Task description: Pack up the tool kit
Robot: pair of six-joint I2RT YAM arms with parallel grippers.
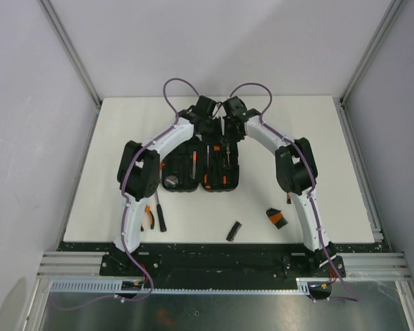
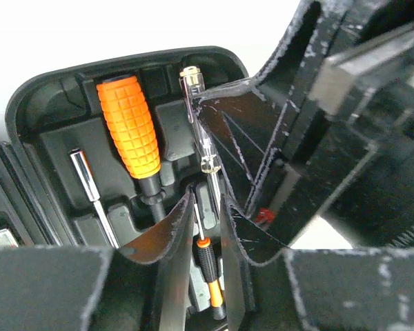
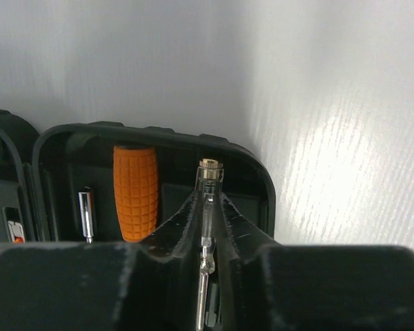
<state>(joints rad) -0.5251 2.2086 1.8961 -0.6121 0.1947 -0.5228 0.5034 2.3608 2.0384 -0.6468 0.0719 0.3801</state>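
On the tabletop (image 1: 345,138), centre: tool kit case (image 1: 221,187) lying open, both my claws over its 12 o'clock edge. Right claw (image 3: 207,201) pinched shut on the clear tester screwdriver (image 3: 208,176), at 3 o'clock of the orange-handled driver (image 3: 135,193) (seated in its slot). Left claw (image 2: 200,231) slightly parted, fingers above a thin screwdriver (image 2: 205,256), gap showing. Pliers (image 1: 148,217) loose at the case's 7 o'clock.

Worktop (image 1: 317,138): white, rectangular. Tool kit case (image 1: 221,181) lies open near centre, both halves flat.
Near-left: orange-handled pliers (image 1: 148,218), with a black-handled tool (image 1: 161,218) just beside them.
Near-centre: black ridged strip (image 1: 233,231). To its right, apart: small black-and-orange piece (image 1: 276,218).
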